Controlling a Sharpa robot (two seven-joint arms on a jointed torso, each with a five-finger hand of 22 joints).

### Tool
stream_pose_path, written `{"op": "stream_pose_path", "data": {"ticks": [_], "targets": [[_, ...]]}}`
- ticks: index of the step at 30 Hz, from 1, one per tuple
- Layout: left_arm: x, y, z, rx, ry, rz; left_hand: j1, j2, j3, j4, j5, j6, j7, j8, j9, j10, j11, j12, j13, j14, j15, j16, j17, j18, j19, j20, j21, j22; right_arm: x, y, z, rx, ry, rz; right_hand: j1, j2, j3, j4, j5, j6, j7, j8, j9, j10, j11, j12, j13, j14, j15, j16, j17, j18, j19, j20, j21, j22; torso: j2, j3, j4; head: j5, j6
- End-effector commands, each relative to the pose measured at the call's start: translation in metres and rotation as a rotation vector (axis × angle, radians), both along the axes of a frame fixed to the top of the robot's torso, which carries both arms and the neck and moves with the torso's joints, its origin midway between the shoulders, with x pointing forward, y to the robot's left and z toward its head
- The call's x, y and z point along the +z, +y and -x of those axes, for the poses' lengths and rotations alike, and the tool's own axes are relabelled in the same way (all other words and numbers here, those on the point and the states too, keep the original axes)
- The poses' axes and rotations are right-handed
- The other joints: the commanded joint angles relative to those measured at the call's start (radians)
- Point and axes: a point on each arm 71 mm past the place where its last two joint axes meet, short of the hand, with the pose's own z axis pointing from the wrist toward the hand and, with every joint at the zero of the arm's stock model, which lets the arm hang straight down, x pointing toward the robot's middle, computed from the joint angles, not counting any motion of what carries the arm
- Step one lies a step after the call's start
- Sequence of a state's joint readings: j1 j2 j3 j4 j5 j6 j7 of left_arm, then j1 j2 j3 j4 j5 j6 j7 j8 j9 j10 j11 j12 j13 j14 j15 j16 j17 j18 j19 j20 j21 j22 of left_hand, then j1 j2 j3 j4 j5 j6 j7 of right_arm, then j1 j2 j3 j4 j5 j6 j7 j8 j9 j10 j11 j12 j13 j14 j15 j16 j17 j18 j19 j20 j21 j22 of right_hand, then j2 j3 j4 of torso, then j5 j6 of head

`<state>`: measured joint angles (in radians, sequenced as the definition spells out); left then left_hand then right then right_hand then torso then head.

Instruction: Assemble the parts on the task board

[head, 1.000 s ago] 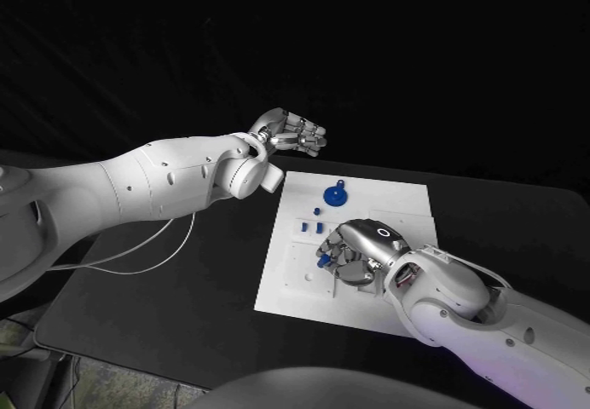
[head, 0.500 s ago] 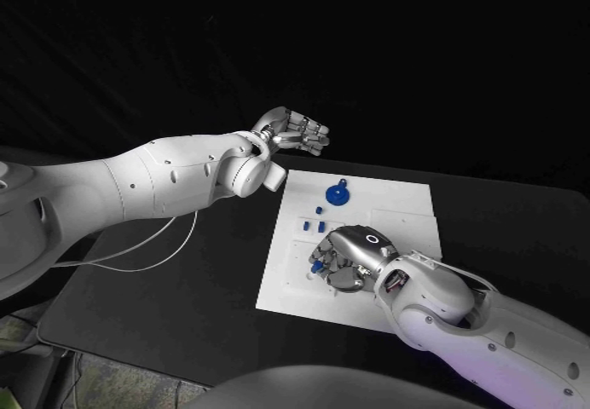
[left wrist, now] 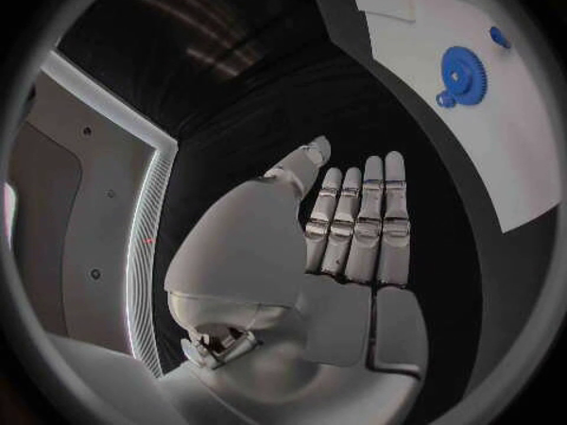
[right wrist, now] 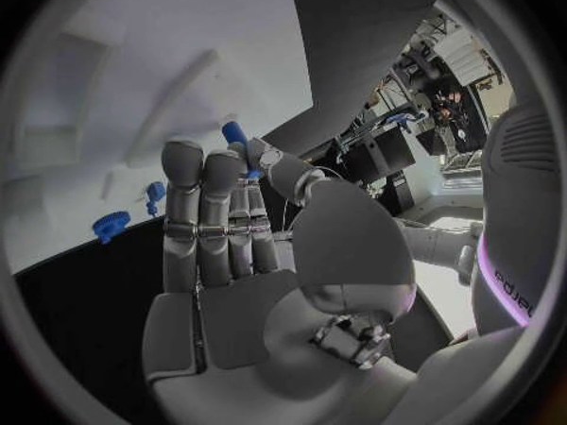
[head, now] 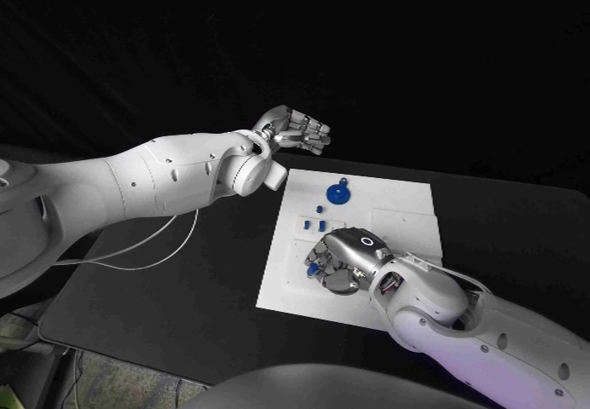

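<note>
blue part [right wrist: 234,132] sits pinched at the right hand [head: 348,260] fingertips, low over the near half of the task board [head: 406,204] on the table [head: 184,281] (seating step, likely); next it needs lining up and pressing in. left hand [head: 295,132] hovers beyond the board, fingers folded, empty.

Dim scene, bright white surfaces against black.
The task board [head: 394,213] and left hand [head: 295,132] stand out sharply; wrist views bend straight edges, and the right hand [right wrist: 236,246] catches soft glare.
</note>
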<state>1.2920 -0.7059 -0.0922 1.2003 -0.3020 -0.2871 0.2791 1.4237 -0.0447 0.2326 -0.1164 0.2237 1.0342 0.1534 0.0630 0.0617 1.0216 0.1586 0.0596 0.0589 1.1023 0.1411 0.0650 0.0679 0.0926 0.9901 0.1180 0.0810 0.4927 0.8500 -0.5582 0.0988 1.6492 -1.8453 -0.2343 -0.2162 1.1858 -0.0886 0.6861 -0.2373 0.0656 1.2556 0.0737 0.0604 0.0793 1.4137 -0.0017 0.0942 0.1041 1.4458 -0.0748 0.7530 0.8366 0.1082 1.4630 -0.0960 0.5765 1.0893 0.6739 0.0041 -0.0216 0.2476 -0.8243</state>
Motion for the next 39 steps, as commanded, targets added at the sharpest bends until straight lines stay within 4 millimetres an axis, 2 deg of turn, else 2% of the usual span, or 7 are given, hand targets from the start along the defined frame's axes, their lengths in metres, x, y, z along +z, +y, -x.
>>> {"op": "stream_pose_path", "data": {"ticks": [1, 17, 39], "targets": [[0.001, -0.003, 0.000, -0.017, 0.000, 0.010, -0.003, -0.003, 0.003, 0.003, -0.001, -0.004, 0.000, 0.002, 0.001, 0.002, 0.000, 0.002, -0.001, -0.004, -0.004, -0.003, -0.001, 0.015, 0.004, -0.002, -0.005, 0.001, -0.001, 0.002, 0.001, 0.016, -0.009, 0.000, -0.001, 0.008, 0.002, -0.001, -0.001, 0.014, -0.005, 0.004, 0.017, 0.007, 0.000, -0.005, -0.001, 0.000, -0.005, -0.005, 0.001, 0.012, 0.045, -0.007, -0.005, 0.000, 0.000, 0.0004, 0.0000, 0.001, 0.000], [0.001, -0.003, 0.000, -0.017, 0.001, 0.009, -0.005, -0.002, 0.003, 0.001, -0.001, -0.006, 0.001, 0.002, 0.001, 0.001, 0.000, 0.002, -0.001, -0.004, -0.004, -0.003, -0.001, 0.015, 0.002, -0.002, -0.007, 0.012, -0.009, 0.000, 0.000, 0.013, 0.008, 0.024, -0.002, 0.010, 0.000, -0.003, -0.001, 0.013, -0.005, 0.004, 0.017, 0.007, 0.000, -0.006, -0.001, 0.000, -0.005, -0.007, 0.001, 0.013, 0.045, -0.007, -0.008, -0.001, 0.000, 0.0008, -0.0008, 0.008, -0.007], [0.001, -0.002, 0.000, -0.014, 0.002, 0.008, -0.005, -0.002, 0.003, 0.001, -0.001, -0.006, 0.001, 0.002, 0.001, 0.001, 0.000, 0.002, -0.001, -0.004, -0.004, -0.003, -0.001, 0.015, 0.002, -0.002, -0.007, 0.012, -0.022, -0.002, 0.000, 0.008, 0.033, 0.081, -0.002, 0.014, -0.003, -0.006, -0.004, 0.011, -0.004, 0.004, 0.017, 0.006, 0.001, -0.007, -0.001, -0.003, -0.005, -0.009, 0.001, 0.012, 0.044, -0.007, -0.016, -0.003, 0.000, 0.0000, -0.0004, 0.007, -0.008]]}}
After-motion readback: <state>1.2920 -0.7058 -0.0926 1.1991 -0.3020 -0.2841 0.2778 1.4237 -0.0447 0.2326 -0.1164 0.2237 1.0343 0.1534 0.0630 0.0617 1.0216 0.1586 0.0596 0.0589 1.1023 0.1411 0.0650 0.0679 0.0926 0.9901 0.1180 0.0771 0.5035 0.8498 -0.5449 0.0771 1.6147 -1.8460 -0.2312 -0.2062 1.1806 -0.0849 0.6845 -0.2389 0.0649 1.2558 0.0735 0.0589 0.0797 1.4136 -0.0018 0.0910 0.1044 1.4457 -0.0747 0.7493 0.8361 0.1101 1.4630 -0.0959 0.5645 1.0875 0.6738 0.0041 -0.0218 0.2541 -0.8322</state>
